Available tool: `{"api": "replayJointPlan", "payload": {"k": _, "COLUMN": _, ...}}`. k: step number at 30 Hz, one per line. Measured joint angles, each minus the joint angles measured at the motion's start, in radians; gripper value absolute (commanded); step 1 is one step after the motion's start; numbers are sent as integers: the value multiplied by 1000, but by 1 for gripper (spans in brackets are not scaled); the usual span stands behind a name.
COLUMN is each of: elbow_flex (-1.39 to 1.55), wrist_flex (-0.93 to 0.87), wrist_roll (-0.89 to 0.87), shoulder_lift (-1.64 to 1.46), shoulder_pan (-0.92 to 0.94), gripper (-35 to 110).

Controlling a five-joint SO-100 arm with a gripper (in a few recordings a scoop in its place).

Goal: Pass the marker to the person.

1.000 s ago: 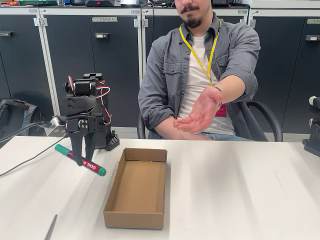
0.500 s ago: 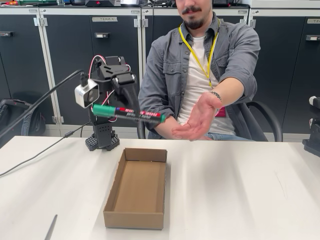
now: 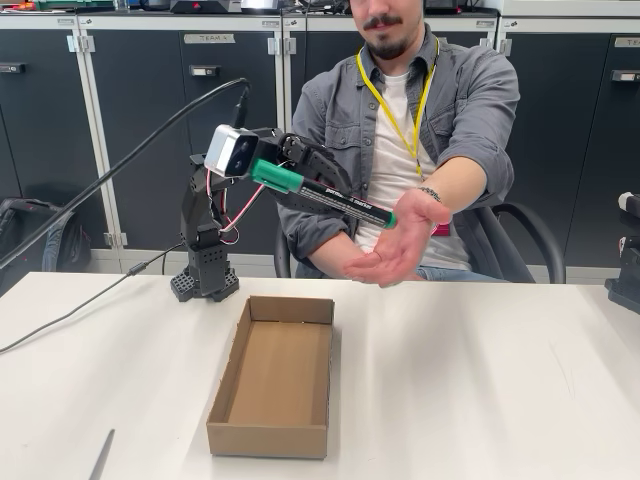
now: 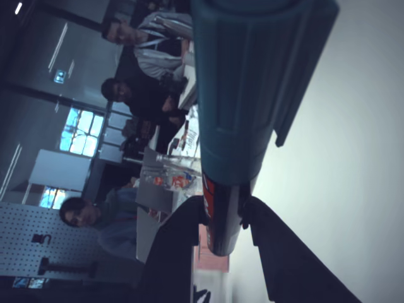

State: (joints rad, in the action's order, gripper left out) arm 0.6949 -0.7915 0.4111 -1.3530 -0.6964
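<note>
- Fixed view: we see the gripper (image 3: 318,178) clamped on the marker (image 3: 322,194), raised.
- The marker's tip is near the person's open hand (image 3: 398,238).

Marker (image 3: 325,197): slim pen with a green cap, dark barrel and green end, held crosswise in the claw (image 3: 305,178) above the table. It tilts, the cap end high and just left of the claw in the fixed view, the far end sloping down to the right. In the wrist view the marker (image 4: 243,113) stands between the two fingers.

Person (image 3: 420,120): seated behind the claw, open hand (image 3: 400,238) palm up, right at the marker's lower end; whether they touch cannot be told.
</note>
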Motion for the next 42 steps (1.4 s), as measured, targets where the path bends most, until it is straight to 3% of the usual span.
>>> {"api": "replayJointPlan", "payload": {"k": 6, "elbow_flex": -9, "wrist_flex": -175, "wrist_roll": -285, "shoulder_lift": 31, "shoulder_pan": -175, "gripper": -5}}
{"api": "replayJointPlan", "payload": {"k": 20, "elbow_flex": -87, "wrist_flex": -15, "wrist_roll": -649, "shoulder_lift": 132, "shoulder_pan": -505, "gripper": -5}}
{"api": "replayJointPlan", "payload": {"k": 33, "elbow_flex": -51, "wrist_flex": -87, "wrist_roll": -1186, "shoulder_lift": 132, "shoulder_pan": -551, "gripper": -5}}
{"api": "replayJointPlan", "payload": {"k": 42, "elbow_flex": 23, "wrist_flex": -120, "wrist_roll": -1298, "shoulder_lift": 133, "shoulder_pan": -471, "gripper": -5}}
